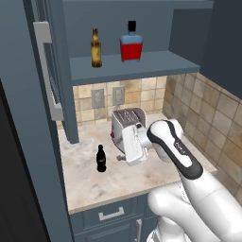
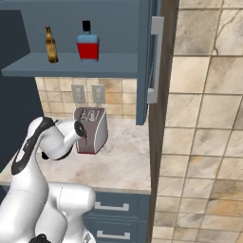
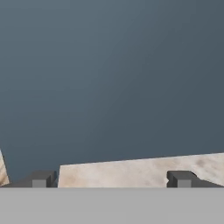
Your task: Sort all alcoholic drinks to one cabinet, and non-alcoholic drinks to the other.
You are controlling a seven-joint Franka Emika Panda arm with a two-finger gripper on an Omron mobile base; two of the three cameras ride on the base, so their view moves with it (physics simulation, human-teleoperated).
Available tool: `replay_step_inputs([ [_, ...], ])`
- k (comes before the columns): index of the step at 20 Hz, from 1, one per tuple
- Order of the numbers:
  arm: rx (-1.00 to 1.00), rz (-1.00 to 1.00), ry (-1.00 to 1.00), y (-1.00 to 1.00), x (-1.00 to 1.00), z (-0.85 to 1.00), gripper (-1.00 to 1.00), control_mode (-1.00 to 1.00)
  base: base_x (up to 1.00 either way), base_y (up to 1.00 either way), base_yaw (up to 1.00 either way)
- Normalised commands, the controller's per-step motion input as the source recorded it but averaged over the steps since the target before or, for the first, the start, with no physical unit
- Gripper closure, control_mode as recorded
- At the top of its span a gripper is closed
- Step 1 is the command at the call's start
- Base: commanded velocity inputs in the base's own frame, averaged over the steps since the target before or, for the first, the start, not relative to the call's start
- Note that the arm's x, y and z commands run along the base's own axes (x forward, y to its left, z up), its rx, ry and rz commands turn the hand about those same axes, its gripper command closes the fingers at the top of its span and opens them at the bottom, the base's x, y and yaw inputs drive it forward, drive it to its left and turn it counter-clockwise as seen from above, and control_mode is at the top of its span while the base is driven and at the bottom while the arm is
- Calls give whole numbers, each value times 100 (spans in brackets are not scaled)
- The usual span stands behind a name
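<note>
Up on the open cabinet [image 1: 142, 66] shelf, above the marble counter [image 1: 123, 179], I already have both alcoholic drinks parked together: the slim amber beer bottle [image 1: 96, 47] upright on the left and the squat square bottle of red liquor [image 1: 131, 44] with its black cap just beside it on the right. They share that shelf because it is the alcohol side, so I judge that half of the sort finished. The cabinet door [image 1: 49, 71] hangs swung out to the left, which keeps the shelf reachable.

Below, the silver toaster [image 1: 126, 124] sits against the tiled backsplash by the two wall outlets [image 1: 108, 97]; it is no part of the job, just something to steer around.

Out on the counter, the small black cola bottle [image 1: 100, 159] stands upright and alone, near the front left, well apart from the shelf. It looks like my next pick, bound for the other cabinet.

My gripper [image 3: 110, 179] hovers low over the counter, facing a dark blue panel, its fingertips [image 3: 41, 179] spread wide with nothing between them, ready for the approach.
</note>
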Motion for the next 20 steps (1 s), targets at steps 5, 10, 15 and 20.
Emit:
replay_step_inputs([
  [5,0,0,5,15,24,-17,-100,-100,0,0,0],
  [10,0,0,4,11,23,-18,-100,-100,0,0,0],
  [15,0,0,2,2,23,-15,-100,-100,0,0,0],
  [20,0,0,0,2,24,-10,-100,-100,0,0,0],
])
